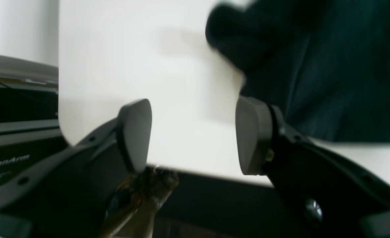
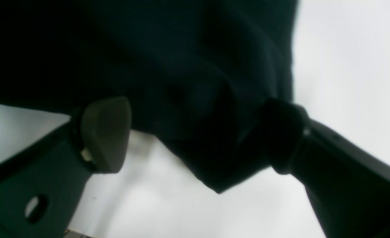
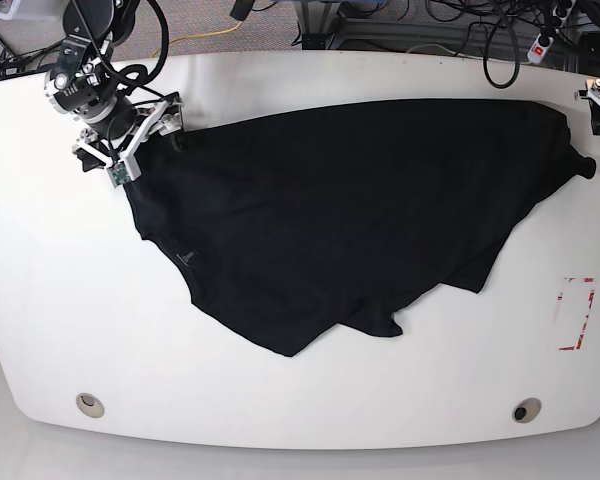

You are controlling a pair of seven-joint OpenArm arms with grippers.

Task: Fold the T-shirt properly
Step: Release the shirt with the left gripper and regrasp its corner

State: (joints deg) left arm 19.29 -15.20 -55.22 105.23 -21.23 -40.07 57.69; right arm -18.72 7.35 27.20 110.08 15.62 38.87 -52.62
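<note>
the t-shirt (image 3: 350, 210) is spread across the tabletop (image 3: 70, 300), limp and easily bunched. the right pincer (image 2: 195, 132) is spread around a corner of cloth; the left pincer (image 1: 193, 135) is spread, with cloth just beyond it. hems or corners should be gripped.

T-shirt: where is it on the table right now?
In the base view the T-shirt lies spread across the middle of the white table, reaching from the right gripper at the far left corner to the far right edge.
</note>
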